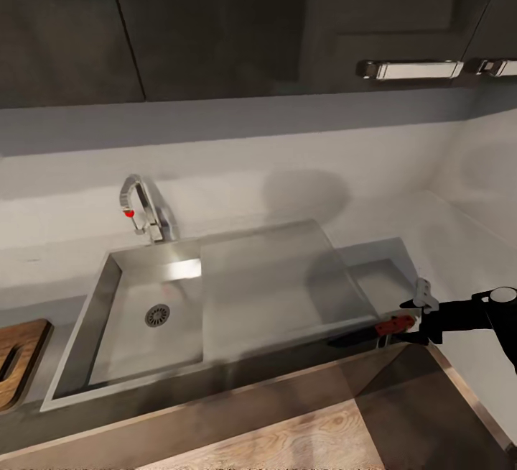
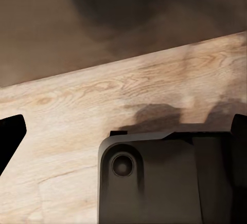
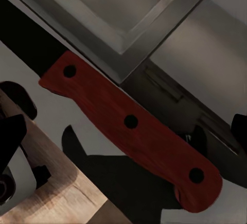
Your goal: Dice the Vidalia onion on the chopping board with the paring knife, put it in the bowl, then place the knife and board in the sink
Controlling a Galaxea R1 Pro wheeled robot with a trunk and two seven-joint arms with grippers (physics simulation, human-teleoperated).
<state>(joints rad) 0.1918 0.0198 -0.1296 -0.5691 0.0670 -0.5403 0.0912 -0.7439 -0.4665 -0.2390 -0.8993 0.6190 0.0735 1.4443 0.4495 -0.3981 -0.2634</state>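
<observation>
The right gripper is open around the red handle of the paring knife (image 1: 388, 326), which is just past the drainboard's corner, blade toward the sink (image 1: 100, 290). Lower to the handle, then close on it. The left gripper is open and empty.

Chrome bar handles (image 1: 410, 69) on glossy black upper cabinets (image 1: 215, 24).

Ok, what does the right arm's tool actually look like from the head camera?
The right tool is matte black with angular linkages, ending in a pale grey metal fingertip. A round black wrist joint with a light grey cap sits behind it. No cables or markings are visible.
</observation>
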